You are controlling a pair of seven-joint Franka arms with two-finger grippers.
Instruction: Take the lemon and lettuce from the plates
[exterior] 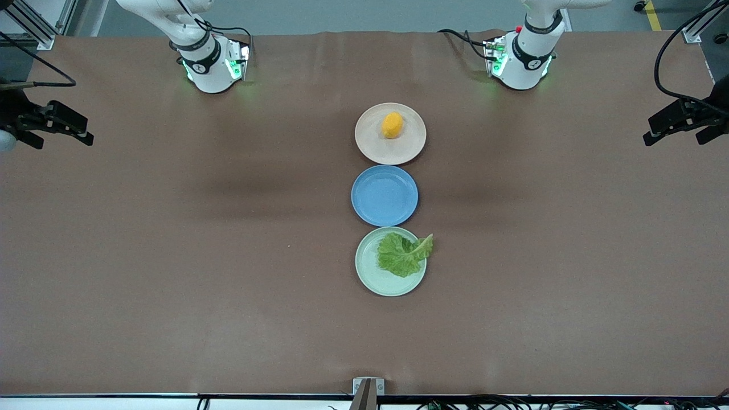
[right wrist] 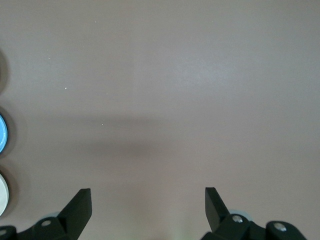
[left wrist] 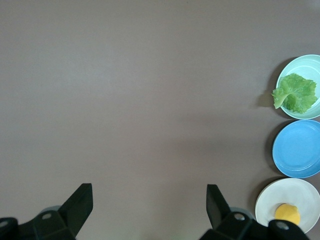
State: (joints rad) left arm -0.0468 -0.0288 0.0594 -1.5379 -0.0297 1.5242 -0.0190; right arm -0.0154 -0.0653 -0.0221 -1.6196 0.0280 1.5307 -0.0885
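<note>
- Front view: three plates are sitting in a row down the middle of the table (exterior: 171, 256). The beige plate (exterior: 364, 142) is lying farthest from the camera and is carrying the lemon (exterior: 392, 124). The blue plate (exterior: 384, 195) is sitting in the middle with nothing on it. The green plate (exterior: 370, 273) is lying nearest the camera and is holding the lettuce (exterior: 403, 255).
- The lemon's long axis is running roughly toward and away from the camera, tilted slightly; which end is pointed cannot be told. It is resting a little off the plate's centre, toward the arm bases.
- The lettuce is lying flat with its pale stem pointing toward the left arm's end of the table and reaching just over the plate's rim.
- The left gripper (exterior: 678, 122) is hanging over the left arm's end of the table, and the right gripper (exterior: 57, 122) over the right arm's end. Both are well apart from the plates, touching nothing.
- Left wrist view: the left gripper (left wrist: 149, 205) is showing its fingers (left wrist: 80, 205) spread wide with bare table between them, holding nothing. All three plates are showing at the edge, with the lettuce (left wrist: 296, 92) and the lemon (left wrist: 287, 214) on theirs.
- Right wrist view: the right gripper (right wrist: 148, 207) is standing with its fingers (right wrist: 79, 207) wide apart over bare table, empty. Only slivers of the blue plate (right wrist: 2, 134) and the beige plate (right wrist: 3, 194) are showing.
</note>
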